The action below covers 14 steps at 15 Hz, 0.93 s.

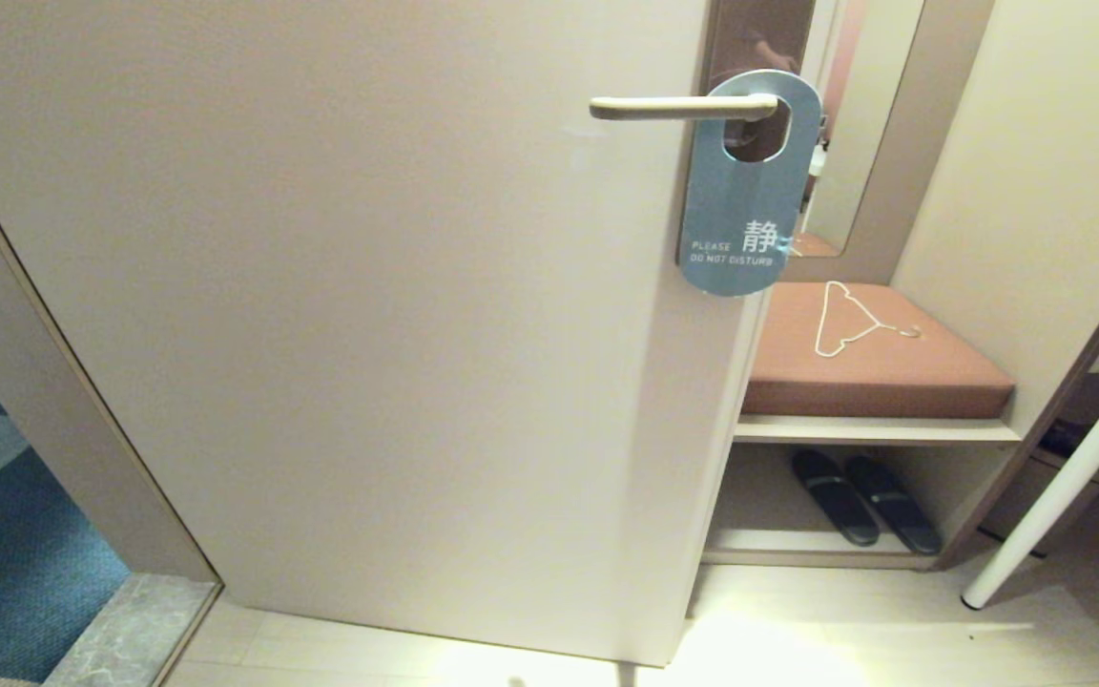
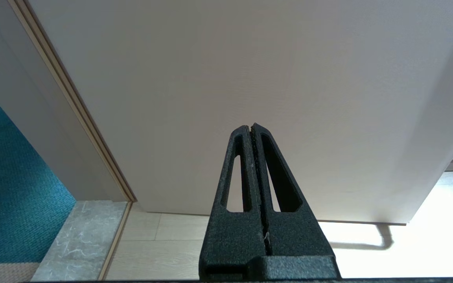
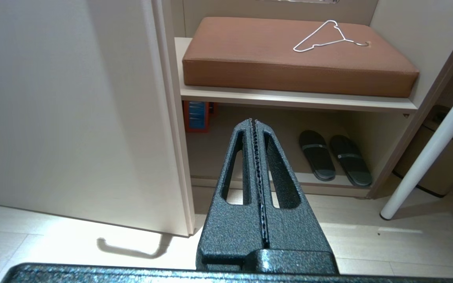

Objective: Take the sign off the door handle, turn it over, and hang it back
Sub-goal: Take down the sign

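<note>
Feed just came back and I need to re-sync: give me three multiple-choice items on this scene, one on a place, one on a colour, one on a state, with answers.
1. Where does the sign hang?
A. on the door handle
B. on the bench cushion
C. on the floor

2. Which colour faces out on the sign?
A. white
B. grey-blue
C. red

3. How are both end effectors?
A. open
B. holding the sign
C. shut and empty

Answers: 1 A, the handle passes through its oval hole. 2 B, the "DO NOT DISTURB" side shows. 3 C, left end effector and right end effector have fingers pressed together.
</note>
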Available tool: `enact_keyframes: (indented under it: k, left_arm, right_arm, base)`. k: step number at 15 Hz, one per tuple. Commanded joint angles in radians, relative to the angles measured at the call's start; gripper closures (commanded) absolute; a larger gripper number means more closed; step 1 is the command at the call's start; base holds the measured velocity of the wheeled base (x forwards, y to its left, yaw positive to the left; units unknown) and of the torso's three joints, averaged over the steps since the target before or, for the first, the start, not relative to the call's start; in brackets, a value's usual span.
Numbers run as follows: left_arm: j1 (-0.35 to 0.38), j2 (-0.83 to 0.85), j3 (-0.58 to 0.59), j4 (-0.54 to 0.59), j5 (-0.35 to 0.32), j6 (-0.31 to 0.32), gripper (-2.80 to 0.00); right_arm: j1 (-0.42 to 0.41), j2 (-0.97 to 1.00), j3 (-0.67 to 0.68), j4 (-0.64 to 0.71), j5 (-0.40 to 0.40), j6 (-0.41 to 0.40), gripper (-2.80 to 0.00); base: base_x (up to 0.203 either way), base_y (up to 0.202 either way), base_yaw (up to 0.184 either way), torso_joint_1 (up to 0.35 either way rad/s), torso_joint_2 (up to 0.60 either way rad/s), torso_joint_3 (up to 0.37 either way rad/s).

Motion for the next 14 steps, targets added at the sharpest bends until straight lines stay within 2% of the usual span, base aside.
enact_keyframes:
  k: [1, 14]
  left_arm:
    - [0.000, 0.001, 0.000, 0.000, -0.001, 0.000, 0.00]
    - [0.000, 0.001, 0.000, 0.000, -0.001, 0.000, 0.00]
  right_arm:
    - [0.000, 0.000, 0.001, 0.000, 0.000, 0.000, 0.00]
    - [0.000, 0.000, 0.001, 0.000, 0.000, -0.002, 0.00]
  base:
    - [0.000, 0.000, 0.000, 0.000, 0.00, 0.000]
    - [0.000, 0.000, 0.000, 0.000, 0.00, 0.000]
